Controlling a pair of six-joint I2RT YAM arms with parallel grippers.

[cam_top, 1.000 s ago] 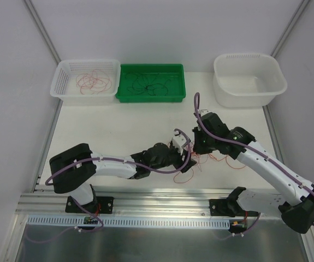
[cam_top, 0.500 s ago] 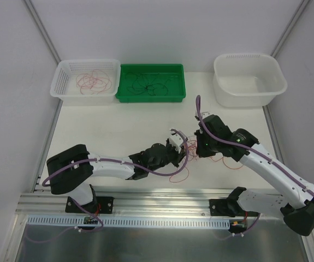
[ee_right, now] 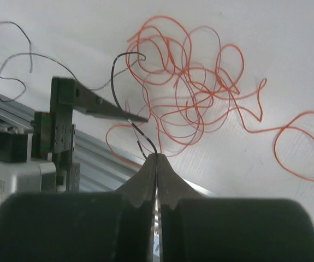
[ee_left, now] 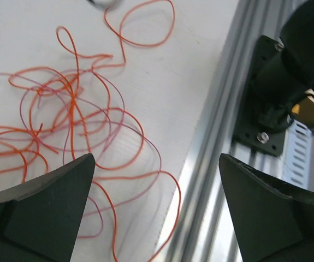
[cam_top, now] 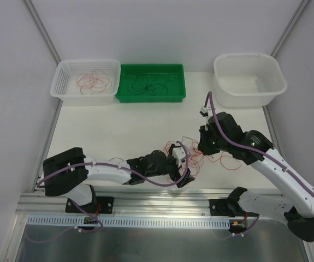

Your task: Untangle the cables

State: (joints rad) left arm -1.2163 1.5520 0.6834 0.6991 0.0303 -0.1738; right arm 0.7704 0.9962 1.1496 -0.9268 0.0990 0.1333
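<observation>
The right gripper [ee_right: 157,158] is squeezing shut on one thin dark wire [ee_right: 118,71]. In the right wrist view the wire is coming out of the closed tips in the middle of the frame and curling up to the left. I think it is pinching this one wire so it can be pulled away from the others.

The left gripper [ee_left: 157,158] is standing wide open with nothing in it. Its two dark fingers [ee_left: 42,218] are sitting in the lower corners of the left wrist view, and orange loops are lying on the table [cam_top: 118,125] under them. It looks ready to press down or grab a loop.

The cables [cam_top: 192,155] are lying in a loose pile on the table, just right of the middle of the top view, between the two grippers.

At the top of that view, a white basket [cam_top: 57,87] is holding pinkish wires and a green tray [cam_top: 151,99] is holding dark ones. A white tub [cam_top: 249,98] is sitting at the upper right. They are probably for sorting by color.

From above, the dark wire is too thin to see, and the right arm is hiding its own tips. The left wrist view is cutting the pile off at its left edge. I cannot tell if the dark wire is caught in the orange loops. The thin grey line at the upper left of the right wrist view may be a wire or a shadow.
</observation>
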